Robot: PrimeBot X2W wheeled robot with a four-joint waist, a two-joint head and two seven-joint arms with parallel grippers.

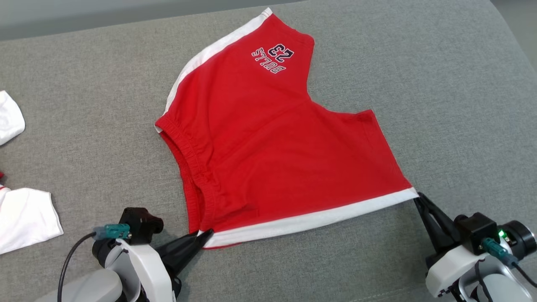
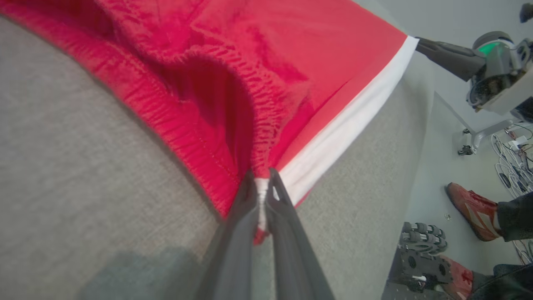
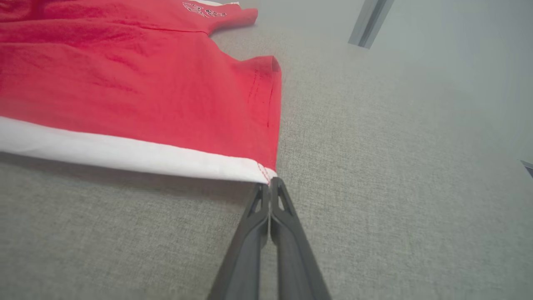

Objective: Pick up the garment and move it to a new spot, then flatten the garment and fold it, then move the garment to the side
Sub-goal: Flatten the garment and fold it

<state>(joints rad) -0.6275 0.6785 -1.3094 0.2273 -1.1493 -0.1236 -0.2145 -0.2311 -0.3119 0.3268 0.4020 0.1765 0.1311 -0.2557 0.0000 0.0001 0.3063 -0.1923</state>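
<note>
Pinching both ends of the white stripe, the left gripper and right gripper held the red knit shorts taut; soft, light, limp cloth, seemingly best gripped at corners.

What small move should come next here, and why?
Probably draw the near white-striped edge a little toward me, lay it down and open both grippers. The shorts lie fairly flat, and the left fingers and right fingers each pinch one end of that edge.

Before us a wide grey woven-fabric surface, beyond its edge we see pale smooth floor, a tangle of cables, a wheeled metal stand leg, a person's red shoe
</note>
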